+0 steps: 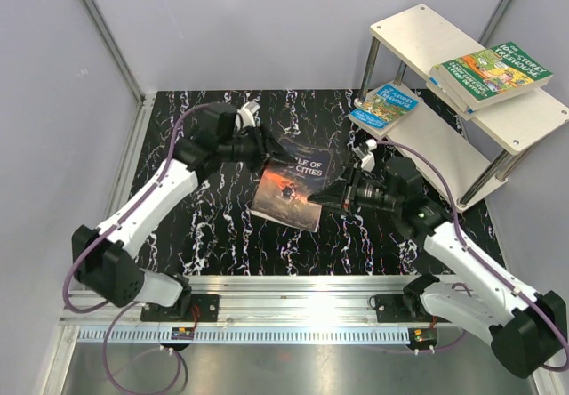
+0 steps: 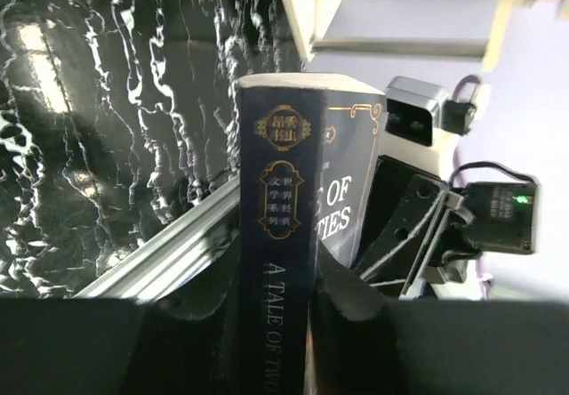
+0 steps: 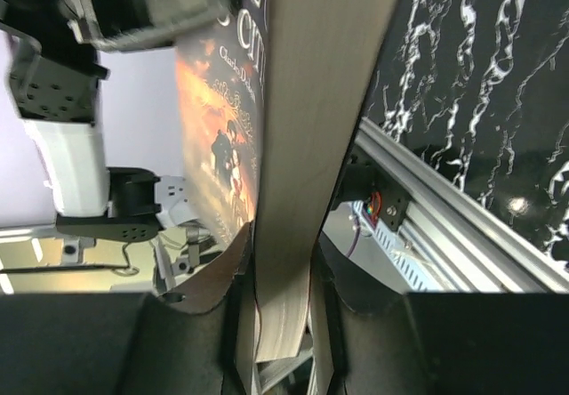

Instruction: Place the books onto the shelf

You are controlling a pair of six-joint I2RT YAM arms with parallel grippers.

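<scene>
Black marbled table bears the shelf, holding books.

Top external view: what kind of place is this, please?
Probably a robot test cell in a laboratory, not a home: plain pale walls enclose a black marbled table, the left arm and right arm are bolted to an aluminium rail, and the small shelf holds only a few books.

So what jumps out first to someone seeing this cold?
The dark Tale of Two Cities book mid-table, pinched from both sides: the left gripper on its spine, the right gripper on its page edge. Next, the shelf at far right, with a stack of books, green Treehouse cover on top, on its upper board and a blue book on the lower.
</scene>
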